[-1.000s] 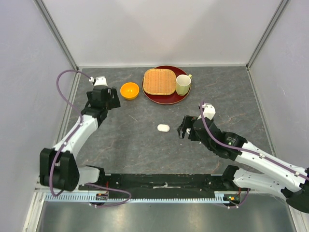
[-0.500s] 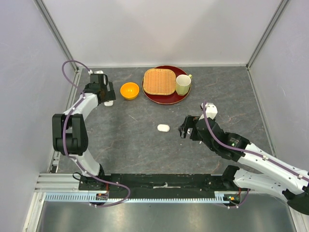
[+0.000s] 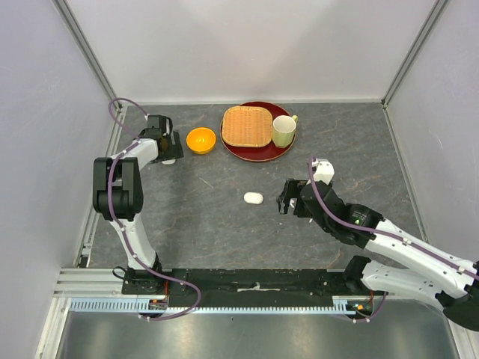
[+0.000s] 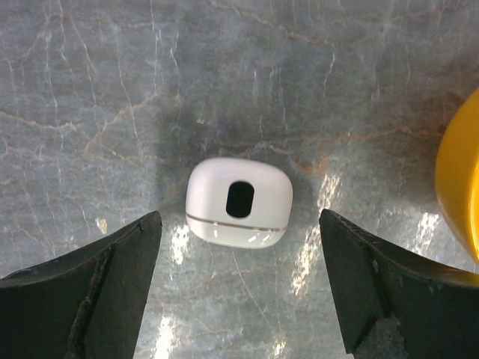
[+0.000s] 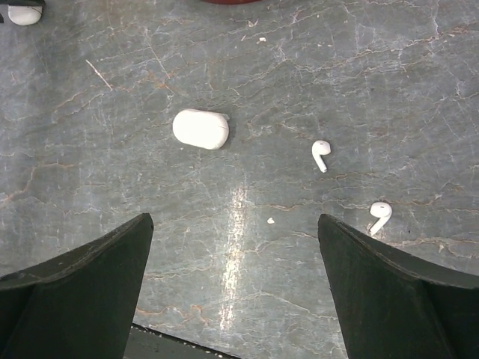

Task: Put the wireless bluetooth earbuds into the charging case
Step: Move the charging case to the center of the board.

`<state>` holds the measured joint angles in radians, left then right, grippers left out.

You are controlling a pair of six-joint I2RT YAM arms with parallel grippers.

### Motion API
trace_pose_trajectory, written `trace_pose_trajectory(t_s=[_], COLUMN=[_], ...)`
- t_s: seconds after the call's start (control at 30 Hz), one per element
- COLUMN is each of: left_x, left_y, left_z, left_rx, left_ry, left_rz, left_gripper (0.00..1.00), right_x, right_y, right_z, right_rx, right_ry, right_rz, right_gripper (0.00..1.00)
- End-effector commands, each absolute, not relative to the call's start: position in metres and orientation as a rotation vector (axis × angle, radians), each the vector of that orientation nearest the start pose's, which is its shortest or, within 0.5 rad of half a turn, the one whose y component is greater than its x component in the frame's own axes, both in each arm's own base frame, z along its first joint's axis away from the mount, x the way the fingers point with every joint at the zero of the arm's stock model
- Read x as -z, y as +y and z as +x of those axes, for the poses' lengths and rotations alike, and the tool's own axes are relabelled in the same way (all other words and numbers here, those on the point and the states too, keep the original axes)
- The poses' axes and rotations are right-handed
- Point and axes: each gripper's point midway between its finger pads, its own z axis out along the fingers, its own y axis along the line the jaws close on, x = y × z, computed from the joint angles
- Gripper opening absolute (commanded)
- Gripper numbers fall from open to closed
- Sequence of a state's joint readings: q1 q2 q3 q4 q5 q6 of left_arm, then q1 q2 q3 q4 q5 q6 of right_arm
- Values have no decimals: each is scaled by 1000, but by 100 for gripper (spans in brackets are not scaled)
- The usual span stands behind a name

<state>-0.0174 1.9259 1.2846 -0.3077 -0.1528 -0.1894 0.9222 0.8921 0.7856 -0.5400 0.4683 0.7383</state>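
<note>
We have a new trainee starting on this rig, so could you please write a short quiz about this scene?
1. True or false: the left end effector is shut on the white charging case beneath it.
2. How many earbuds lie loose in the right wrist view?
3. What rests on the red plate? A) woven tray and cup B) the earbuds C) the charging case
Key: 1 false, its jaws stand open either side of the case; 2 two; 3 A.

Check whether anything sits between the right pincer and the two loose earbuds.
Nothing visible does. The upper earbud and lower earbud lie on the table beyond the open right pincer; the closed white case lies apart, leftward.
</note>
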Motion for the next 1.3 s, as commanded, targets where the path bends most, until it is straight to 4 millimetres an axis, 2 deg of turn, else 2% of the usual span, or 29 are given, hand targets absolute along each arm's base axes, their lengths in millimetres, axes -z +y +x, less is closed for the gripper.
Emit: trace_pose_trajectory(t_s=[0.0,0.07,0.1,0.23,0.43,0.77,0.9,0.93,1.0,1.03,1.1,1.13,1.17,1.23,1.27], left_x=[-45,-42,-40,-34,-32,-36,-42,-49,-60,-63,-70,-62,-75,-75,-86], left_y=[11,10,23,28,24,7,-14,-22,-43,-46,-71,-75,-80,-101,-111], left_z=[480,483,482,477,472,451,436,428,425,414,403,389,384,365,358], left_rx=[-61,-54,-64,-67,-41,68,209,251,365,386,431,432,448,482,494], left_ry=[2441,2447,2451,2467,2483,2524,2560,2548,2501,2495,2475,2499,2468,2477,2449], left_rz=[-323,-314,-345,-357,-347,-333,-313,-319,-280,-287,-217,-214,-200,-138,-95], left_gripper=[91,88,88,84,75,50,45,43,43,43,43,43,43,43,44], right_x=[-193,-191,-189,-188,-189,-188,-189,-188,-189,-189,-190,-191,-192,-190,-190], right_y=[191,191,193,192,196,198,198,198,199,199,201,201,201,200,199], right_z=[219,221,221,223,226,225,223,223,223,223,223,223,223,223,223], right_rx=[-435,-424,-421,-413,-407,-428,-443,-446,-458,-463,-474,-479,-484,-484,-486], right_ry=[2145,2152,2158,2160,2168,2174,2173,2172,2170,2167,2165,2163,2161,2162,2158], right_rz=[59,56,49,52,33,37,44,47,53,61,65,67,73,82,97], right_gripper=[98,98,98,98,98,98,98,98,98,98,98,98,98,98,98])
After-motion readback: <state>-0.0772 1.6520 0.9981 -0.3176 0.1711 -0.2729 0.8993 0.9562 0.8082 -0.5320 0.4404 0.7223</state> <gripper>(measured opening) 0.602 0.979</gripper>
